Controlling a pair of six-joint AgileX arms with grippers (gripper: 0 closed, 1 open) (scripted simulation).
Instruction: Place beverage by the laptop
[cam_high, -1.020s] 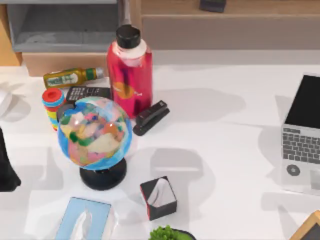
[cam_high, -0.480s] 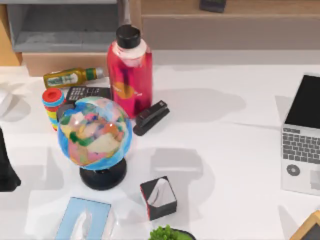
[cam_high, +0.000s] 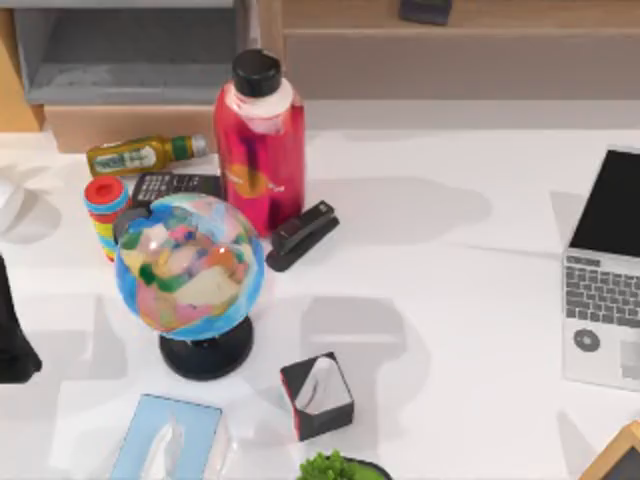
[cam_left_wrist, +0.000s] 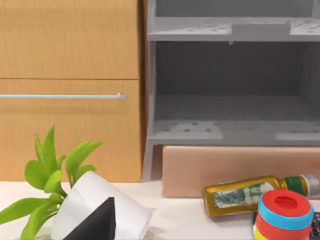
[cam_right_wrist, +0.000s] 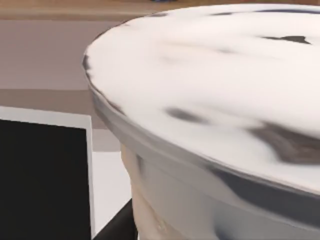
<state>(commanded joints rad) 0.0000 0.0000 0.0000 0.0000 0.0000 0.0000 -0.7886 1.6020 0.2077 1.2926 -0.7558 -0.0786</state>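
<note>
The laptop (cam_high: 605, 270) lies open at the right edge of the counter in the top view — silver body, grey keys, black screen, and a round sticker on the palm rest. In the right wrist view the beverage (cam_right_wrist: 210, 115) sits very close to the camera: a clear cup with a white foamy top (streaked with a few dark marks) and beige liquid showing under the rim. Just beside it in that view stands the laptop's black screen with its pale edge — whether the two touch cannot be told.
</note>
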